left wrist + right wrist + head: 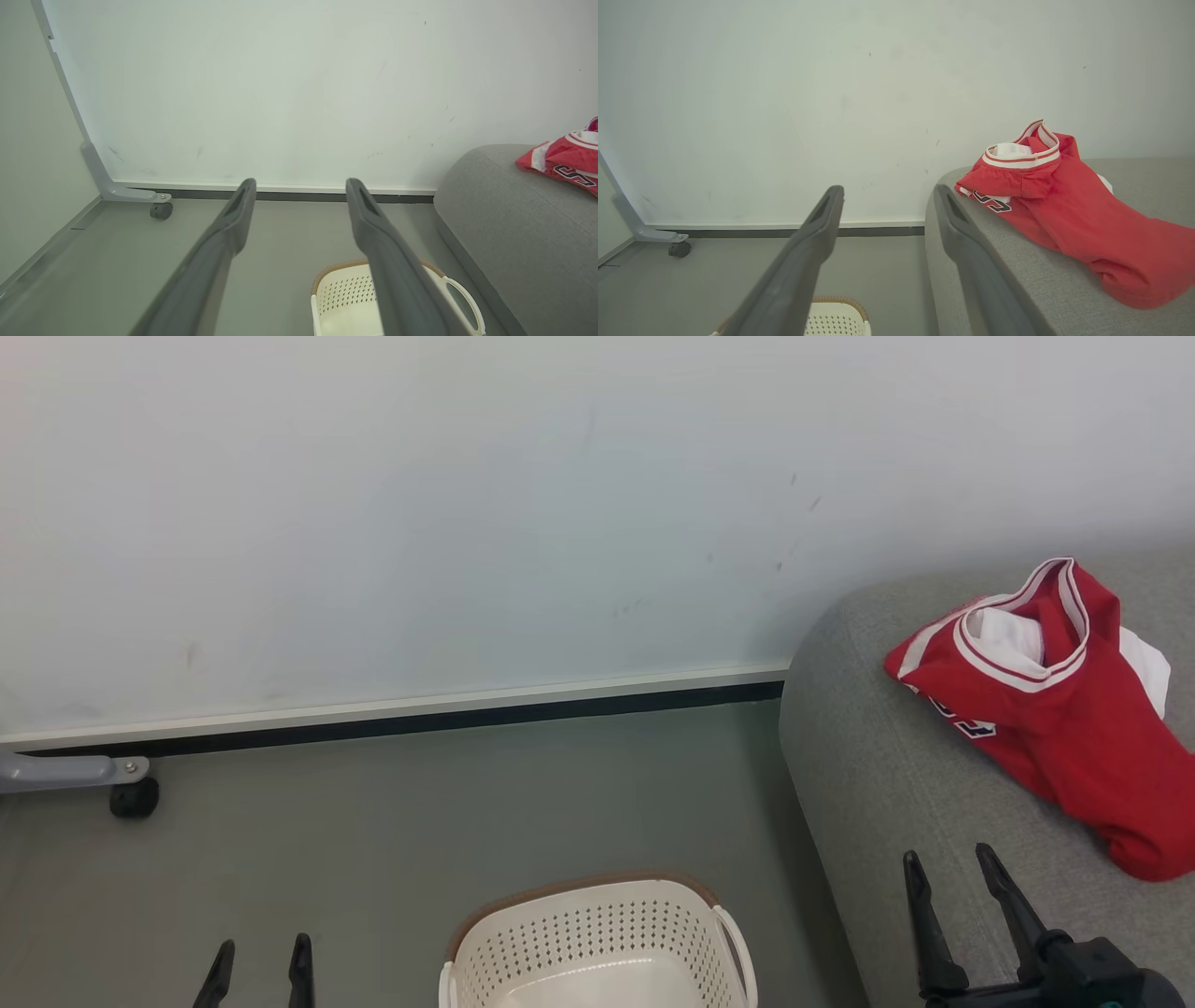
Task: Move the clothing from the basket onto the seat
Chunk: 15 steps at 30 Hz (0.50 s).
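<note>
The red clothing point(1064, 728) with white trim lies bunched on the grey seat point(896, 803) at the right, also seen as clothing point(1064, 214) on the seat point(1017, 289) and clothing point(565, 161) on the seat point(514, 224). The cream basket point(597, 943) stands on the floor at bottom centre; the part of its inside that shows is bare. The basket point(341, 298) and basket point(836, 317) show low in both wrist views. My right gripper point(952, 873) is open over the seat's front, short of the clothing. My left gripper point(261, 957) is open left of the basket.
A white wall with a dark baseboard point(420, 719) runs behind. A grey frame leg with a black caster point(133, 798) stands at the far left. Grey floor point(420, 821) spreads between wall, basket and seat.
</note>
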Available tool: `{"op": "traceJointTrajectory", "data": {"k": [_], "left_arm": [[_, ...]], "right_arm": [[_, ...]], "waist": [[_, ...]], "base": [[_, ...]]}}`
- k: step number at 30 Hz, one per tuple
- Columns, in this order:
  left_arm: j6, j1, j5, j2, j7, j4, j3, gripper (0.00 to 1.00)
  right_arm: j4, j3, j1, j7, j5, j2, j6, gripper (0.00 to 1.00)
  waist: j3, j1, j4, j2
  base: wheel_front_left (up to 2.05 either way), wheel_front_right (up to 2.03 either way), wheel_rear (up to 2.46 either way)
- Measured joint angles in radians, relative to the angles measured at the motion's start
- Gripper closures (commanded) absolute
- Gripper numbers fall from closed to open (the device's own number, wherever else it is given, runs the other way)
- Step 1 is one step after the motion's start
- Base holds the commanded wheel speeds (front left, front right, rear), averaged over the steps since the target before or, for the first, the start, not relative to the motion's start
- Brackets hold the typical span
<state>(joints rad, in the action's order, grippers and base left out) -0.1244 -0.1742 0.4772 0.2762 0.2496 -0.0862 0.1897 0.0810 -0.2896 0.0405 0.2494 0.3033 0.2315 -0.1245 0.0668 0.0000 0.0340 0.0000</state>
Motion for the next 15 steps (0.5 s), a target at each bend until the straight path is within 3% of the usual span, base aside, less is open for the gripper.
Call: {"op": "traceJointTrajectory", "data": {"k": [15], "left_arm": [[0.0,0.0,-0.042,-0.013,0.0,0.006,-0.013,0.0]], "right_arm": [[-0.006,0.046,0.018,0.0,-0.027,-0.029,0.0,0.0]], "waist": [[-0.005,0.0,-0.001,0.0]], "base": [[0.0,0.0,0.0]]}}
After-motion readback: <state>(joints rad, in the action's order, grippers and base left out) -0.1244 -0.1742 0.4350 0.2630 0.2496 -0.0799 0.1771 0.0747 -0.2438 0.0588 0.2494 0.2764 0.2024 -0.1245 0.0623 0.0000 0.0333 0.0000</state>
